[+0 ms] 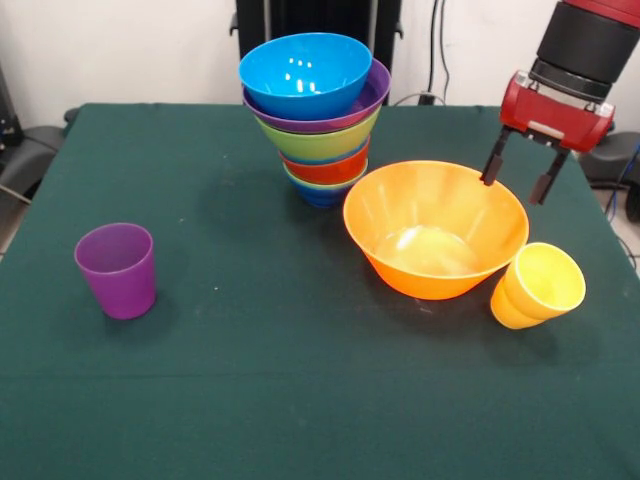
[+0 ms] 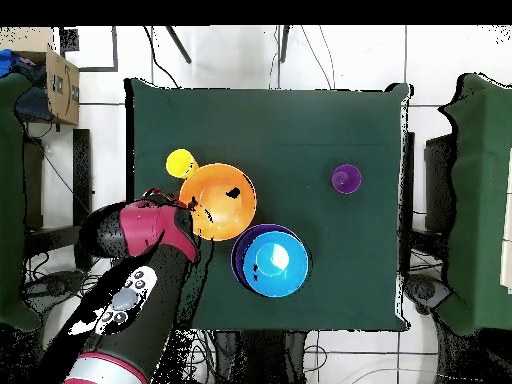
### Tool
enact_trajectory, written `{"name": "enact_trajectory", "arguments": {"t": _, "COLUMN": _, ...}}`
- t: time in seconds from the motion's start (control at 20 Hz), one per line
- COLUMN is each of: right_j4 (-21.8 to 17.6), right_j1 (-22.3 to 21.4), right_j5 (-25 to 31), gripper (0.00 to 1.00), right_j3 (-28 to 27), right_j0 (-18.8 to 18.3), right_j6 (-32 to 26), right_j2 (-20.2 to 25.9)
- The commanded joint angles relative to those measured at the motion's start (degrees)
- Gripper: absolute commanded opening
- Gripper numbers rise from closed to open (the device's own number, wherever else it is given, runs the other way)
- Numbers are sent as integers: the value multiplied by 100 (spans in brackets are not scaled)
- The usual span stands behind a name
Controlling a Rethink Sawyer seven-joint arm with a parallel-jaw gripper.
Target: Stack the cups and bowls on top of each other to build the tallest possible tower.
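Leaning tower of nested glossy plastic bowls (image 1: 320,120) stands at the far middle of the green cloth-covered table (image 1: 250,350), its axis near vertical, tipped a little; mouths face up, large blue bowl (image 1: 305,72) on top, wide purple, green, red-orange under it, dark blue lowest. Large orange plastic bowl (image 1: 436,228) sits upright just beside the tower. Yellow stepped plastic cup (image 1: 538,285) sits tilted, touching the orange bowl's side. Translucent purple straight-sided cup (image 1: 117,269) stands upright, well apart. Red and black arm reaches down from above; gripper (image 1: 518,176) hangs over the orange bowl's far rim, two dark fingers (image 1: 494,160) spread apart, holding nothing.
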Motion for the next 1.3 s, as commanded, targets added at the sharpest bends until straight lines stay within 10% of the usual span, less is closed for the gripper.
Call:
{"name": "enact_trajectory", "arguments": {"t": 0.05, "right_j4": -496, "right_j1": 289, "right_j5": -234, "gripper": 100, "right_j3": -304, "right_j0": 47, "right_j6": 147, "right_j2": 304}}
{"name": "enact_trajectory", "arguments": {"t": 1.3, "right_j4": -434, "right_j1": 932, "right_j5": -833, "gripper": 100, "right_j3": -393, "right_j0": 151, "right_j6": 360, "right_j2": 107}}
